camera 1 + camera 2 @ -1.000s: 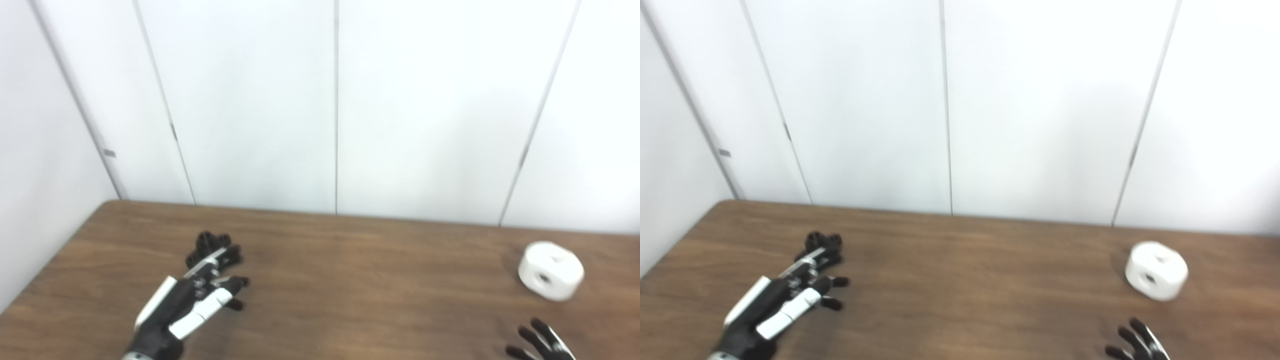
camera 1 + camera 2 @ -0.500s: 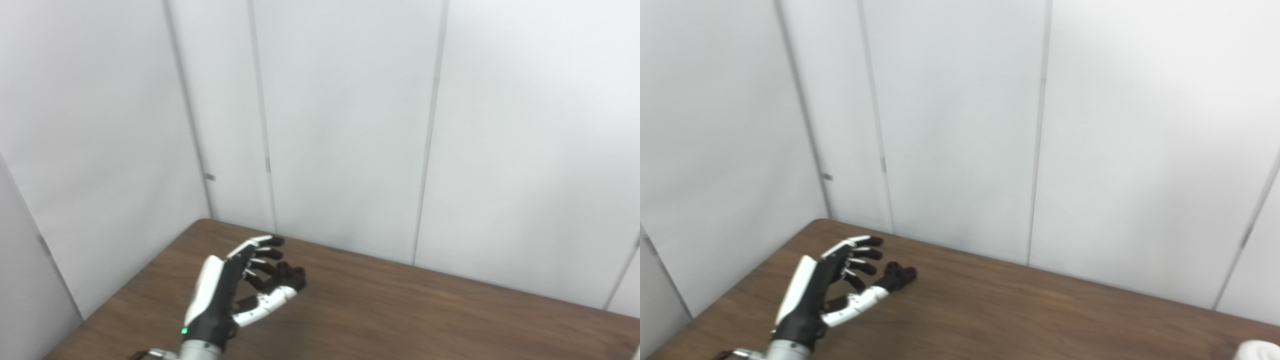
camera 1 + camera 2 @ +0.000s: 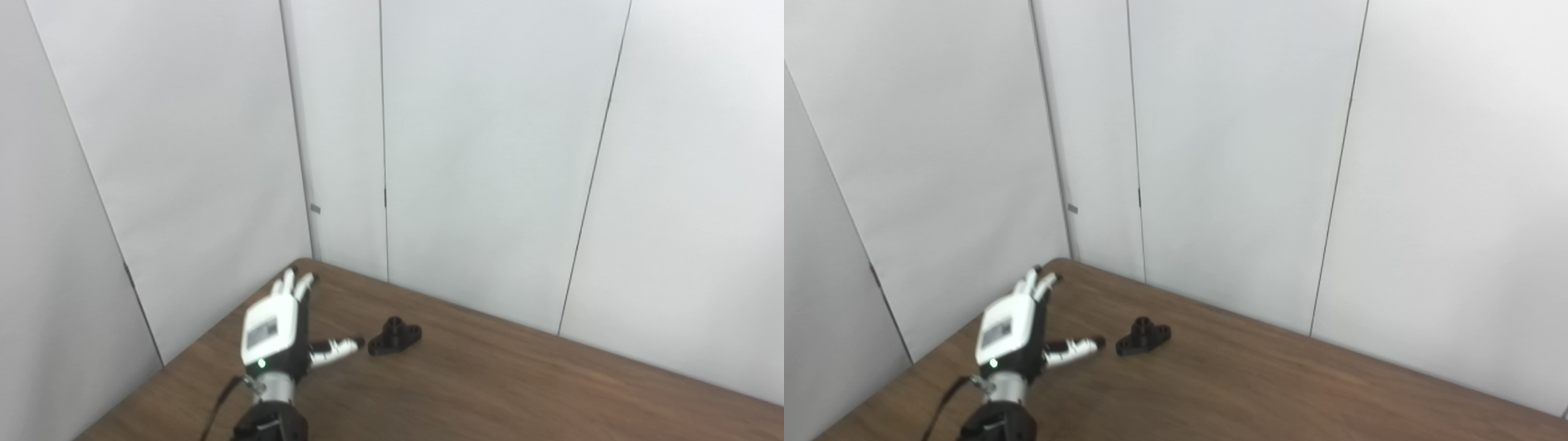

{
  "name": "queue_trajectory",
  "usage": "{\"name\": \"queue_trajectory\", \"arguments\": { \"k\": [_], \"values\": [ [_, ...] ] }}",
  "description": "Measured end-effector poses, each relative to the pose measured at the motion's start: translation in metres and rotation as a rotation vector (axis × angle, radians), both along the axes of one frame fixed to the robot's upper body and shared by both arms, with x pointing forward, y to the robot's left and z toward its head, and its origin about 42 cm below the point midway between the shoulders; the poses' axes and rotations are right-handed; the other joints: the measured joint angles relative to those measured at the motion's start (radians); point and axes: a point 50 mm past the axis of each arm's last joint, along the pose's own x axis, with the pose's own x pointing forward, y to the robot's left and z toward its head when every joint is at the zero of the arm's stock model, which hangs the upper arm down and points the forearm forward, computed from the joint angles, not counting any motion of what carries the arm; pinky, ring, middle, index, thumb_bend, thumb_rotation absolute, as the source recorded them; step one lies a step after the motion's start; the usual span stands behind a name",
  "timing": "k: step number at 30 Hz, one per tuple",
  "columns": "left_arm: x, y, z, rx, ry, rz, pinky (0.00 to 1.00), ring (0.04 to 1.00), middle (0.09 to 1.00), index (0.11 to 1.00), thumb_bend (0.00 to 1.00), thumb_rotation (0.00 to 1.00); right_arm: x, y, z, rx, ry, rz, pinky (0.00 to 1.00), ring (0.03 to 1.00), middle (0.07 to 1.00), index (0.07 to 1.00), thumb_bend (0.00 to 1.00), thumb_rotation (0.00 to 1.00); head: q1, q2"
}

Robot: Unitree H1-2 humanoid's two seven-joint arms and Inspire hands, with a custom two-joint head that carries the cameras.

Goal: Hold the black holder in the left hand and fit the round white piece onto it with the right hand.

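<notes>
Spreading away from the palm, the fingers (image 3: 294,283) of the left hand (image 3: 274,331) are seen extended and apart, with nothing held between them; the thumb is stretched out sideways, its tip just beside the black holder (image 3: 394,337) but apparently not touching it. The back of the hand is turned toward the cameras, so the palm side is hidden. The black holder is seen lying free on the wooden bench (image 3: 490,392), to the right of the hand and near the back corner where the white wall panels (image 3: 490,153) meet. The right hand is not in view, so nothing can be said of its fingers, and the round white piece is not visible in either view. The task is judged to be at its start, since the holder is not yet grasped. A risk is judged in the next approach: the small, light-looking holder could be nudged away by the outstretched thumb if contact is made before the fingers are brought around it, and it could be pushed along the smooth bench or tipped, leaving a poor hold for the later fitting.
</notes>
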Motion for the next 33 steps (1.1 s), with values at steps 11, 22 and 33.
{"name": "queue_trajectory", "arguments": {
  "k": [11,22,33],
  "values": [
    [0.004,0.017,-0.029,0.037,0.143,0.046,1.0,1.0,1.0,0.972,1.0,0.52,-0.005,-0.008,0.0,-0.001,0.003,0.001,0.64,0.819,0.931,0.953,0.49,0.78,-0.008,0.02],
    [0.025,0.016,-0.056,-0.143,0.184,0.011,1.0,1.0,1.0,0.931,0.99,0.46,-0.012,-0.009,0.001,0.004,0.013,0.0,0.57,0.803,0.915,0.945,0.48,0.77,-0.026,0.038],
    [0.055,0.001,-0.067,-0.237,0.074,-0.029,1.0,1.0,1.0,0.865,1.0,0.42,-0.018,-0.01,0.003,-0.007,0.023,-0.004,0.61,0.806,0.909,0.961,0.47,0.77,-0.049,0.054]
  ]
}}
